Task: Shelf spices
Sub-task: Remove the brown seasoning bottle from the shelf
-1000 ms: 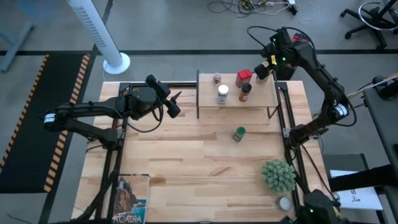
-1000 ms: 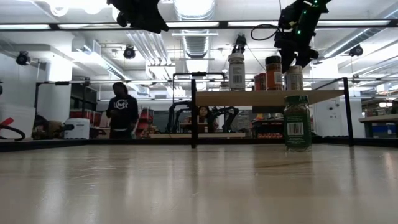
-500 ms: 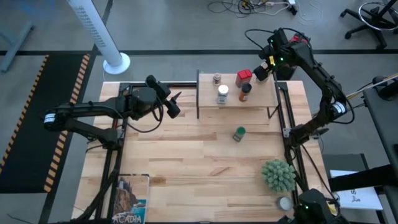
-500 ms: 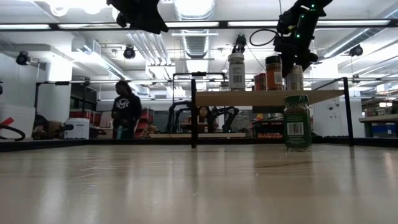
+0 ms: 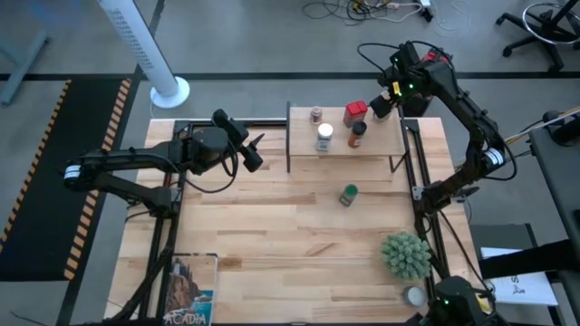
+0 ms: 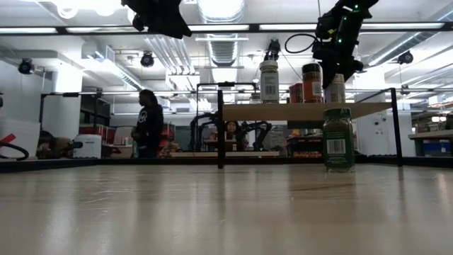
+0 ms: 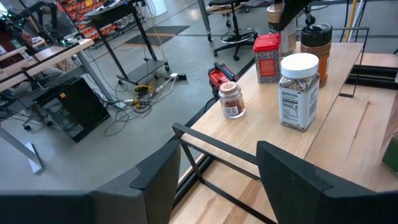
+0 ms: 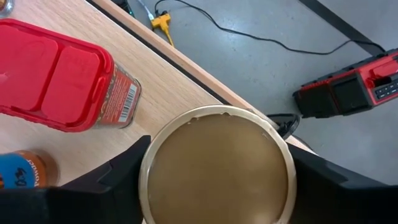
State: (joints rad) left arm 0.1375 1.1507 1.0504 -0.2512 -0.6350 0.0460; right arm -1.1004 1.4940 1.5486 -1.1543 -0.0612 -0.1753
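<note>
The shelf (image 5: 385, 147) stands at the table's far right. On it are a small brown-lidded jar (image 5: 315, 114), a white-lidded jar (image 5: 323, 136), a red square tin (image 5: 354, 112), a black-lidded jar (image 5: 358, 134) and a tan cylinder (image 5: 381, 107). My right gripper (image 5: 384, 101) is over the shelf's far right corner, shut on the cylinder. A green-lidded jar (image 5: 348, 194) stands upright on the table in front of the shelf. My left gripper (image 5: 256, 149) hovers open to the left of the shelf, holding nothing. My right gripper comes from above, pointing down, with one finger (image 8: 127, 171) on each side of the tan cylinder's round wall just below its rim (image 8: 149, 163). The cylinder is upright, and its bottom (image 6: 335, 100) is on the shelf board beside the red tin.
A spiky green plant (image 5: 405, 254) and a flat white round tin (image 5: 415, 296) sit at the near right. A book (image 5: 190, 290) lies at the near left. Dark frame rails (image 5: 172, 195) run along both table sides. Bare wood lies between the shelf and the near edge.
My left arm and all the spices stand as before, but my right gripper has come down a little onto the tan cylinder. A person in the room behind has walked to the right in the low view.
</note>
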